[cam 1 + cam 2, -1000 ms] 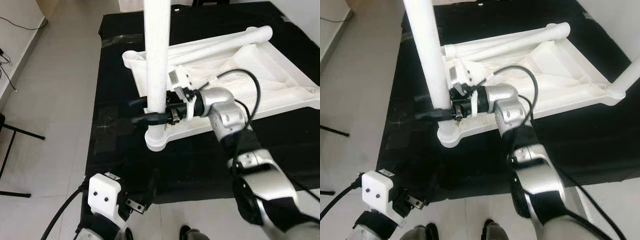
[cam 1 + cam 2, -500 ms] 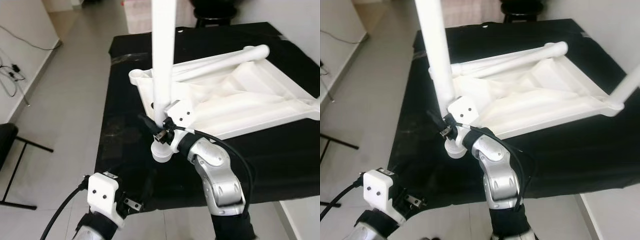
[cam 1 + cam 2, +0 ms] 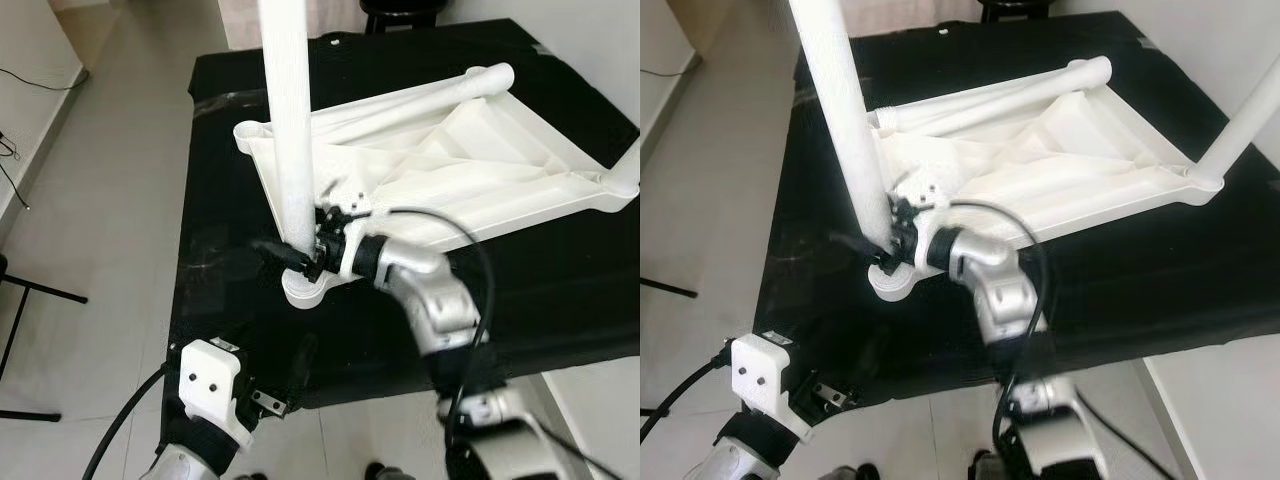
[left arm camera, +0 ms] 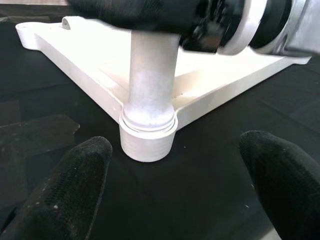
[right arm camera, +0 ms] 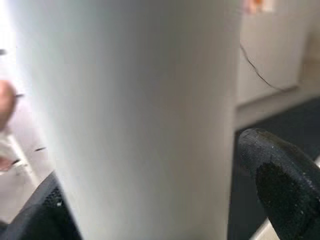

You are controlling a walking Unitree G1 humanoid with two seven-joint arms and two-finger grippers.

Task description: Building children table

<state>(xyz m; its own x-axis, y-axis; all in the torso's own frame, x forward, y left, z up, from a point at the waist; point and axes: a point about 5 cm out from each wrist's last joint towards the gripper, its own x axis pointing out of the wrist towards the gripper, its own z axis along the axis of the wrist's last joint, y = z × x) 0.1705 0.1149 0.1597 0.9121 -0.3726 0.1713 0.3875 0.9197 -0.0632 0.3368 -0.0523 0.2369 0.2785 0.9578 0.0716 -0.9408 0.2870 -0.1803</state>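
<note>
at the tabletop's (image 3: 470, 160) near corner, the right tool (image 3: 296, 258) clasps the upright leg (image 3: 288, 150) low down.

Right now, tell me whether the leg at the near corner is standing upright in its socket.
Upright and in: the leg rises from the corner socket of the upturned tabletop, with the right end effector around its base.

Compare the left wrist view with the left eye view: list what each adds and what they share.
Left wrist view adds: the seam where the upright leg enters the corner socket, seen between the open left gripper fingers. Left eye view adds: the whole upturned tabletop on black cloth, with another leg lying along its far edge. Shared: upright leg, socket, and the right gripper clamped low on it.
</note>
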